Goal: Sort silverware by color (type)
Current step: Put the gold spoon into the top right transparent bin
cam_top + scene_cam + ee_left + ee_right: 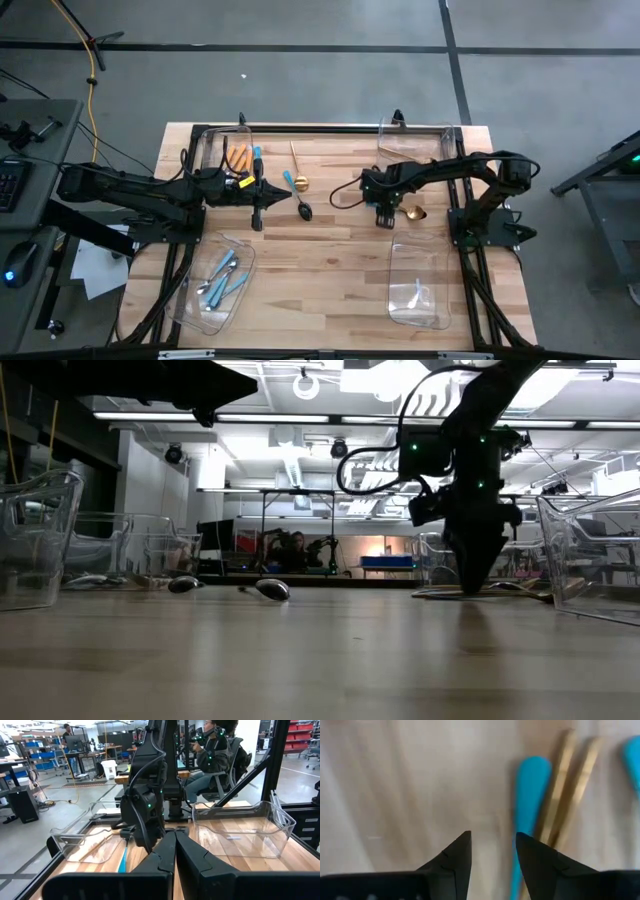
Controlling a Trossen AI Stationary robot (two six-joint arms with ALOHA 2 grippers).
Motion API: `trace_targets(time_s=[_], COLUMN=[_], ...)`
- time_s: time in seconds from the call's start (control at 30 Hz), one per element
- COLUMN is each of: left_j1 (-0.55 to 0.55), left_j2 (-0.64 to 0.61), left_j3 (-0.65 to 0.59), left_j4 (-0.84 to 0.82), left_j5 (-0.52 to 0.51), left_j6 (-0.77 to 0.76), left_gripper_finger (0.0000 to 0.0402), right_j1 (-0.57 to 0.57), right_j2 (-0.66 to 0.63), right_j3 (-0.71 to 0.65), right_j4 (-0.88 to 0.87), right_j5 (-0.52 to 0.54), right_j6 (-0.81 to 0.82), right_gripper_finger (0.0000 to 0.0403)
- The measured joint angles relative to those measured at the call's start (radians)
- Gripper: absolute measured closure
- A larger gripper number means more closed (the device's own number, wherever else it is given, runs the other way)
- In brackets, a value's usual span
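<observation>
A teal-handled utensil (530, 795) and two gold handles (570, 785) lie side by side on the wooden surface (320, 270), just beside the right tool (492, 851), whose fingers stand narrowly apart with nothing between them, pointing down, likely to pick one out. Near that cluster lies a gold spoon (412, 213). Farther off, the left tool (175, 851) hovers pressed shut and empty by a teal-handled black spoon (298, 196); beyond it, bins already hold orange-handled pieces (238, 158) and light-blue-handled pieces (222, 278).
</observation>
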Motion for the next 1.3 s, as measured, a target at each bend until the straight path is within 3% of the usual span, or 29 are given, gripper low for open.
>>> trace_targets(time_s=[0.17, 0.27, 0.33, 0.6, 0.8, 1.03, 1.3], left_j1=[0.000, 0.000, 0.000, 0.000, 0.000, 0.000, 0.000], left_j2=[0.000, 0.000, 0.000, 0.000, 0.000, 0.000, 0.000], left_j3=[0.000, 0.000, 0.000, 0.000, 0.000, 0.000, 0.000], left_j4=[0.000, 0.000, 0.000, 0.000, 0.000, 0.000, 0.000], left_j5=[0.000, 0.000, 0.000, 0.000, 0.000, 0.000, 0.000], left_j6=[0.000, 0.000, 0.000, 0.000, 0.000, 0.000, 0.000], left_gripper_finger=[0.0398, 0.0398, 0.0398, 0.0398, 0.0398, 0.0398, 0.0398], right_j1=[0.000, 0.000, 0.000, -0.002, -0.003, -0.014, -0.021], right_j2=[0.000, 0.000, 0.000, -0.001, -0.001, -0.001, -0.001], right_j3=[0.000, 0.000, 0.000, 0.000, 0.000, 0.000, 0.000], right_j4=[0.006, 0.020, 0.035, 0.050, 0.052, 0.052, 0.053], right_j5=[-0.108, -0.108, -0.076, 0.237, 0.240, 0.319, 0.273], right_j6=[-0.019, -0.031, -0.043, -0.047, -0.058, -0.056, -0.045], right_gripper_finger=[0.0265, 0.0265, 0.0265, 0.0265, 0.0265, 0.0265, 0.0265])
